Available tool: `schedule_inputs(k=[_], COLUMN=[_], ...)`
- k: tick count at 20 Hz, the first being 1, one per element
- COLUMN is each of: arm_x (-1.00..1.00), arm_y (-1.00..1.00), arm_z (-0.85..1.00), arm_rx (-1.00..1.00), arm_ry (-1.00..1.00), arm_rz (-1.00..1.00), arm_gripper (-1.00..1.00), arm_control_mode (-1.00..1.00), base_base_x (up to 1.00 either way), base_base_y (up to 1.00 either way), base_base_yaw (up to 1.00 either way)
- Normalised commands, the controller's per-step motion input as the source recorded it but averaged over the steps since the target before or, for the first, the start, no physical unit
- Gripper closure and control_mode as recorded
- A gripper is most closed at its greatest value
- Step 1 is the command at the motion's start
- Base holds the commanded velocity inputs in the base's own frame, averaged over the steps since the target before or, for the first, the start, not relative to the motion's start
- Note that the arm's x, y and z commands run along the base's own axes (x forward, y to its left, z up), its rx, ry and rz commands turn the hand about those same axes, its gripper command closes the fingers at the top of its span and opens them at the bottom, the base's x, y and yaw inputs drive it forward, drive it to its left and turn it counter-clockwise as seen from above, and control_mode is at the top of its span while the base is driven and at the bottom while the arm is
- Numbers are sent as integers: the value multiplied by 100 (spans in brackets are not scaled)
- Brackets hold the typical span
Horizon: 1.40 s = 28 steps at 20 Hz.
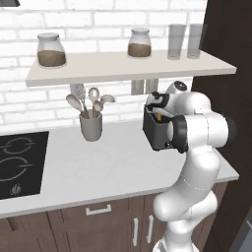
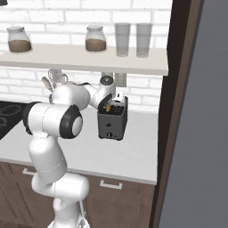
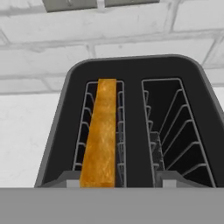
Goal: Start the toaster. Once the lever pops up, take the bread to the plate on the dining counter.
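I see the small dark grey-black boxy toaster (image 1: 156, 132) standing on the white worktop (image 1: 113, 167) near its right end, just in front of the white brick wall (image 1: 29, 106). From the hand view I look straight down into its two wire-lined top slots: the square golden-brown slice of bread (image 3: 101, 135) stands on edge in the left-hand slot as that view shows it, and the other slot holds nothing.

The white arm's two-finger gripper (image 2: 108, 107) sits directly over the toaster's top, and a patch of golden colour shows at its tip in both base views. The finger tips show near the bottom of the hand view, so I can tell that the jaws are spread, not pinching the slice.

To the left on the worktop stands a grey utensil cup (image 1: 91, 126) holding spoons and a spatula, well apart from the toaster. A black hob (image 1: 19, 165) lies farther left. On the pale wall shelf (image 1: 128, 66) above stand two glass jars of brown contents (image 1: 51, 50) and two clear tumblers (image 1: 186, 41).
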Motion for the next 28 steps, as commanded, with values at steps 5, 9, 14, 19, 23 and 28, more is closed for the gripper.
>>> schedule_inputs(k=[5,9,14,19,23,28], arm_x=[0,0,-2,-16,-18,-24], arm_y=[45,23,12,21,31,30], arm_z=[0,0,0,0,0,0], arm_rx=[-3,-3,-1,-5,-11,-10], arm_ry=[0,0,0,0,0,0], arm_rz=[0,0,0,0,0,0], arm_gripper=[100,100,100,100,100,100], arm_control_mode=[-100,-100,-100,-100,-100,-100], base_base_x=[0,0,0,0,0,0], base_base_y=[0,0,0,0,0,0], base_base_yaw=[0,0,0,0,0,0])
